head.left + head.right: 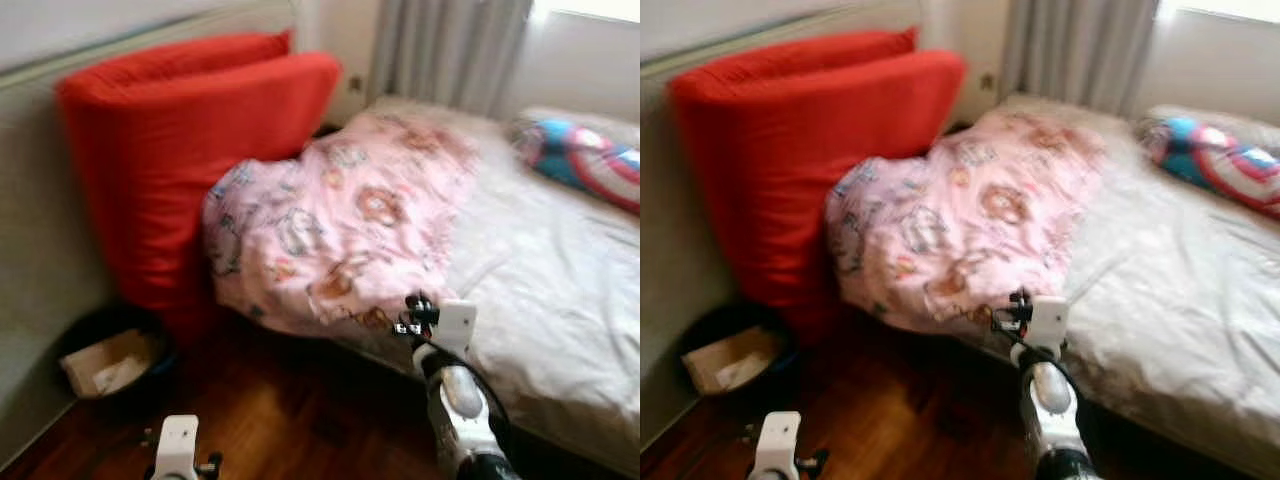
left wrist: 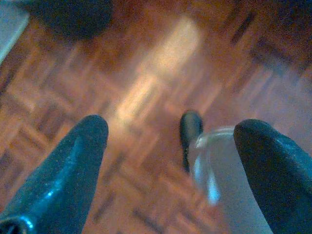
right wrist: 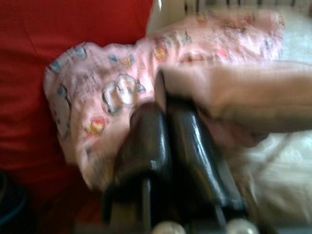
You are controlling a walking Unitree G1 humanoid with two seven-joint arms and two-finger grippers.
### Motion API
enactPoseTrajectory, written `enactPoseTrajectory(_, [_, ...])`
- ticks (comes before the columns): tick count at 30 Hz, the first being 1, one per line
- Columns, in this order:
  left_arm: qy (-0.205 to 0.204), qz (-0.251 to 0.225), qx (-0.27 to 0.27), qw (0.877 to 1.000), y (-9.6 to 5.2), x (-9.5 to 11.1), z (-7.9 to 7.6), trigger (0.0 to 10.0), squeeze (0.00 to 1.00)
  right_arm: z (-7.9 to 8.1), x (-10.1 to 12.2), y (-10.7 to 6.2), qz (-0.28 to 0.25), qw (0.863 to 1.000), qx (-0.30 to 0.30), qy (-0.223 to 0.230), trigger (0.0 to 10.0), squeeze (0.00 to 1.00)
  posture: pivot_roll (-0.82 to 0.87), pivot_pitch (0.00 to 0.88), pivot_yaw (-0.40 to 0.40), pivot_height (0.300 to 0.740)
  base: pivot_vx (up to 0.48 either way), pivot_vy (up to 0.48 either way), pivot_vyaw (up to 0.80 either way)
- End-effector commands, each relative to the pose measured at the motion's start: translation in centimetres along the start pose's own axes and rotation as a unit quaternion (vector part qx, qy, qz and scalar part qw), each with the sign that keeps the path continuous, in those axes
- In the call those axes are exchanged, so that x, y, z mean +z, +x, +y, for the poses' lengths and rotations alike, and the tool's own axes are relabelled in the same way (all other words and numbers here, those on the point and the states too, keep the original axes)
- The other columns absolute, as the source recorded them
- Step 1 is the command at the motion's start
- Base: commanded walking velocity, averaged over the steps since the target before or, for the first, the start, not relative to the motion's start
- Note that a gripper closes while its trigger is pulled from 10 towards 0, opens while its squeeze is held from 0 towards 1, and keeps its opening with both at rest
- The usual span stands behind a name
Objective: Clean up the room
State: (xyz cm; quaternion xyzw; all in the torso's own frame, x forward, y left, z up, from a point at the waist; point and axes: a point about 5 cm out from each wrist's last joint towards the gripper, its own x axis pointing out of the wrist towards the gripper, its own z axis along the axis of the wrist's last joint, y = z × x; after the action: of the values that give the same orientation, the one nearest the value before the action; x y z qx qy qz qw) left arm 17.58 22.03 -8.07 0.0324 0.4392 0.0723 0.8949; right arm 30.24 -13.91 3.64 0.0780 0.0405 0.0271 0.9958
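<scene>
While the room waits to be tidied, we stand at the bedside with the pink blanket heaped on the near left corner of the bed, its bulk leaning against the red cushion and its lower edge spilling over the mattress side toward the floor. Our right gripper is raised to the bed's edge just beside that hanging hem; in the right wrist view its two black fingers lie pressed together, and a fold of pink cloth sits right at their tips, though the blur stops us from saying whether any fabric is pinched between them. The blanket lies ahead of this gripper and to its left, its long axis running from the near corner away toward the curtain, so we judge the right arm to be the nearer one for any pull or lift. Our left gripper hangs low over the parquet with its fingers spread wide and nothing between them, well apart from the bed. A dark basket with paper in it sits on the floor by the wall below the cushion, and a striped pillow rests at the bed's far right.
</scene>
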Motion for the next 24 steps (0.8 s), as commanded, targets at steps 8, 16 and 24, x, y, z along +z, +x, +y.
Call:
enactPoseTrajectory(8, [0.019,-0.003,-0.008,1.0,0.1,0.4,-0.2,10.0,0.0,0.2,-0.1,0.2,0.007,1.0,0.002,-0.004,10.0,0.0,-0.01,0.056,-0.058,0.74,0.0,0.0,0.0])
enactPoseTrajectory(16, [0.024,-0.003,-0.011,1.0,0.1,0.4,-0.3,10.0,0.0,-0.2,-1.0,0.0,0.044,0.999,-0.008,-0.024,10.0,0.0,-0.01,0.056,-0.059,0.74,0.0,0.0,0.0])
enactPoseTrajectory(24, [0.026,-0.004,-0.011,1.0,0.1,0.5,-0.3,10.0,0.0,0.5,-1.2,0.0,0.052,0.998,0.014,-0.02,10.0,0.0,-0.01,0.056,-0.059,0.74,0.0,0.0,0.0])
